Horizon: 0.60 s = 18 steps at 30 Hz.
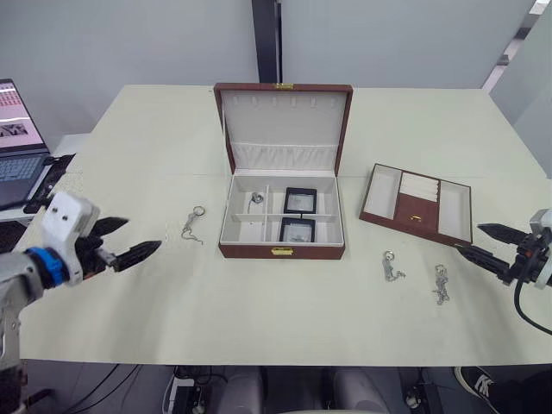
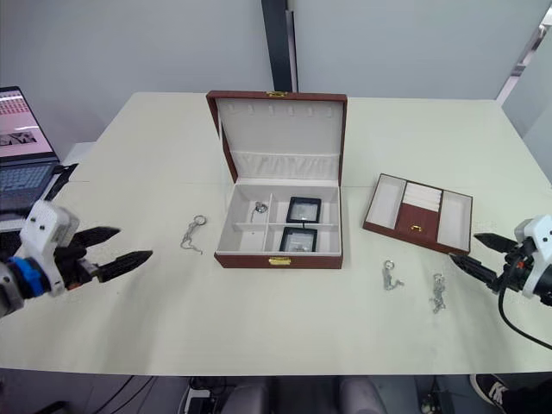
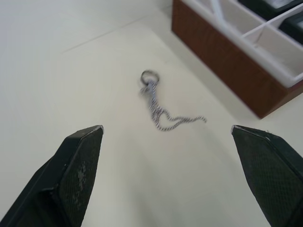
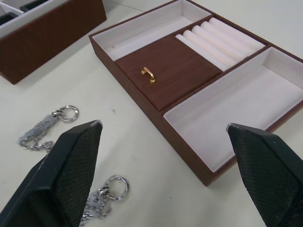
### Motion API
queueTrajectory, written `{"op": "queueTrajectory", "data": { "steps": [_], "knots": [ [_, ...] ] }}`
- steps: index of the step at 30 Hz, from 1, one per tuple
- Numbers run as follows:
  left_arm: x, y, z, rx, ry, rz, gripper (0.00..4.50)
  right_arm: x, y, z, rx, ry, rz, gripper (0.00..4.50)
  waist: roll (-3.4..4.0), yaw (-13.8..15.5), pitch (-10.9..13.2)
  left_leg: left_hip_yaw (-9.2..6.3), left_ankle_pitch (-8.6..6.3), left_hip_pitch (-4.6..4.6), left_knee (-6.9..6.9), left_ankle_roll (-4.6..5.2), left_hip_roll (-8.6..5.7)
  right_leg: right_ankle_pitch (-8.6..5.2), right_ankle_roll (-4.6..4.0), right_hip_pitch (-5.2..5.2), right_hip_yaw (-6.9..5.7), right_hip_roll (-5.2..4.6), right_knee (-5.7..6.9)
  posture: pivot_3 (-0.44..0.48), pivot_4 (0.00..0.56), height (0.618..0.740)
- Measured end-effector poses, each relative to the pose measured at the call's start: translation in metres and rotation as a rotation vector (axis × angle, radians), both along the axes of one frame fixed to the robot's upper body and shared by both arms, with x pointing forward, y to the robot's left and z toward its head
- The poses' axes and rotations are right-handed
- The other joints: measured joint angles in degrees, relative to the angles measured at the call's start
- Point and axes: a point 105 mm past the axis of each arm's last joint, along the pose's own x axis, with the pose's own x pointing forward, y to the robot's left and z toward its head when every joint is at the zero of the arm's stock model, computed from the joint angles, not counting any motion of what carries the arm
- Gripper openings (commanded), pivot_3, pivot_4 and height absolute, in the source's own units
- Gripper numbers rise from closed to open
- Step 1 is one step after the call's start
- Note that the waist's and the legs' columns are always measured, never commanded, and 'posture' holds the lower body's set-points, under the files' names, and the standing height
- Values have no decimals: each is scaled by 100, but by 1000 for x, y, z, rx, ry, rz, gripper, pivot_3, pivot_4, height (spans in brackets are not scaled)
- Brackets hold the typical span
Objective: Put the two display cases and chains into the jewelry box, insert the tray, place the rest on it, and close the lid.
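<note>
The brown jewelry box (image 1: 282, 251) stands open at mid-table, its lid (image 1: 283, 121) upright. Two black display cases (image 1: 300, 200) (image 1: 297, 229) lie in its right compartments, and a small chain (image 1: 257, 198) lies in a back-left one. Another chain (image 1: 191, 226) lies on the table left of the box; my left gripper (image 1: 142, 234) hovers open a short way left of this chain (image 3: 158, 106). The tray (image 1: 417, 203) rests right of the box. In front of it lie two chains (image 1: 392, 266) (image 1: 441, 285). My right gripper (image 1: 468, 238) is open, just right of them.
An open laptop (image 1: 17, 142) sits off the table's left edge. The box's brown wall (image 3: 227, 61) shows beyond the left chain. The tray (image 4: 165, 61) has a gold handle and ring rolls, with both right chains (image 4: 47, 125) (image 4: 102, 203) near it.
</note>
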Motion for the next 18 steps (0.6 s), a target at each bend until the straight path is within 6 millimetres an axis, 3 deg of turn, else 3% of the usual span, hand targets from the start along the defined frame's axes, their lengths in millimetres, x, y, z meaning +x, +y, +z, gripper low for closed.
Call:
{"op": "queueTrajectory", "data": {
  "steps": [6, 18],
  "knots": [
    [-24, 46, -22, 38, 13, 182, 4492, -3, -21, -17, -10, 35, -76, 4500, 1, 3, 0, -1, 0, 12, -1, 0, -4, 0, 0, 16, -1, -2, 1, 0, 150, 740],
    [-26, 64, -30, 28, -29, 263, 4492, -3, -38, -26, -37, 36, -129, 4500, 3, -5, -1, 2, 0, 17, -4, 0, -1, 0, 0, 18, -3, -2, -1, 0, 150, 740]
  ]
}}
